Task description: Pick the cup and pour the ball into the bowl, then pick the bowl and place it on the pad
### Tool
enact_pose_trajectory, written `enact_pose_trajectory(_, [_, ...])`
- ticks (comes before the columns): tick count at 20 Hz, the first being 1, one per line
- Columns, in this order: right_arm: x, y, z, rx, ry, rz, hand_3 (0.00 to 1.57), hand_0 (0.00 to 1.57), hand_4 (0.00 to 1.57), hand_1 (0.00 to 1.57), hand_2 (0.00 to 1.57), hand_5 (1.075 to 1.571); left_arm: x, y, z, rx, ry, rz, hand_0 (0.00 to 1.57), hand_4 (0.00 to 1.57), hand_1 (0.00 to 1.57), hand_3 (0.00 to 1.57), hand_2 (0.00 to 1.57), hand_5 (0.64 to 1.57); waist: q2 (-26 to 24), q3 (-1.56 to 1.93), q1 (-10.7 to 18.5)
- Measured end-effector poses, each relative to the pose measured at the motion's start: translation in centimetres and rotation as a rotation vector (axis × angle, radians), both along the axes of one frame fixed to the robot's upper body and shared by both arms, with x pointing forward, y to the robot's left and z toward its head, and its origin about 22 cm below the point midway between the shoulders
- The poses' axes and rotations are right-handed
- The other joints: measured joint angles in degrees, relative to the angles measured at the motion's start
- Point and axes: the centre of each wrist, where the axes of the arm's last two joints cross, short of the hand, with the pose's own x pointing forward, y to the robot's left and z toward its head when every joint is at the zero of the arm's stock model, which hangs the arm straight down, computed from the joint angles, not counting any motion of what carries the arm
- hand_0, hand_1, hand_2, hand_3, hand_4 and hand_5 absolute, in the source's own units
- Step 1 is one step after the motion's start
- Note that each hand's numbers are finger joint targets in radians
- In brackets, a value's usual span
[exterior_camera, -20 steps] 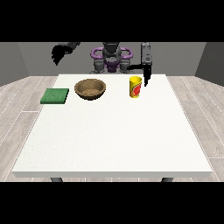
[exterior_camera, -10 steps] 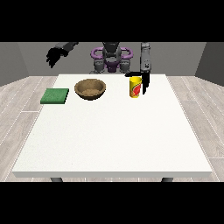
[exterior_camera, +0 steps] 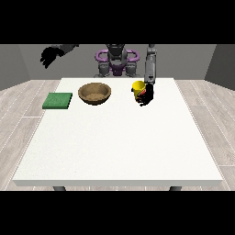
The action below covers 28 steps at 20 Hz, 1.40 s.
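- Hand at the view's right [exterior_camera: 146, 95] has been lowered against the yellow cylindrical cup [exterior_camera: 138, 88], fingers now curled round it; cup stands right of the brown wooden bowl [exterior_camera: 94, 93]
- Hand at the view's left [exterior_camera: 47, 57] is held raised, higher than before; finger state cannot be told

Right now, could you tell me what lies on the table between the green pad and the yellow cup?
In the front view, the wooden bowl sits between the green pad and the yellow cup; otherwise only bare white table shows there.
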Motion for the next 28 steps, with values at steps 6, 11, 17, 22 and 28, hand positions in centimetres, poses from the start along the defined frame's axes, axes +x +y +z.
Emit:
enact_pose_trajectory(6, [-0.7, -2.9, -0.2, 0.010, 0.043, -0.017, 0.27, 0.00, 0.64, 0.00, 0.00, 1.568, 0.1, -0.8, -0.6, 0.096, 0.037, 0.050, 1.28, 1.39, 1.28, 1.57, 1.57, 1.436, -3.05, 0.02, -0.22])
enact_pose_trajectory(11, [-0.7, -5.3, -1.3, 0.011, 0.142, -0.064, 0.28, 0.00, 0.64, 0.00, 0.00, 1.564, 1.6, -4.0, 0.9, 0.260, 0.099, 0.012, 1.30, 1.40, 1.30, 1.57, 1.57, 1.488, -9.18, 0.02, 2.41])
enact_pose_trajectory(17, [-0.6, -5.9, -3.2, 0.026, 0.218, -0.060, 0.15, 0.00, 0.67, 0.00, 0.00, 1.561, 3.4, -6.6, 2.6, 0.650, 0.095, 0.021, 1.37, 1.45, 1.37, 1.57, 1.57, 1.531, -13.05, 0.22, 2.50])
enact_pose_trajectory(22, [-0.9, -7.4, -4.5, 0.041, 0.257, -0.074, 0.07, 0.00, 0.69, 0.00, 0.00, 1.559, 4.8, -10.6, 4.1, 0.878, 0.111, 0.020, 1.37, 1.45, 1.37, 1.57, 1.57, 1.531, -14.93, 0.13, 3.19])
enact_pose_trajectory(28, [-0.9, -8.6, -5.5, 0.059, 0.284, -0.074, 0.12, 0.00, 0.70, 0.00, 0.00, 1.561, 6.0, -15.3, 6.3, 1.107, 0.104, 0.025, 1.33, 1.47, 1.33, 1.57, 1.57, 1.535, -15.57, 0.05, 3.59])
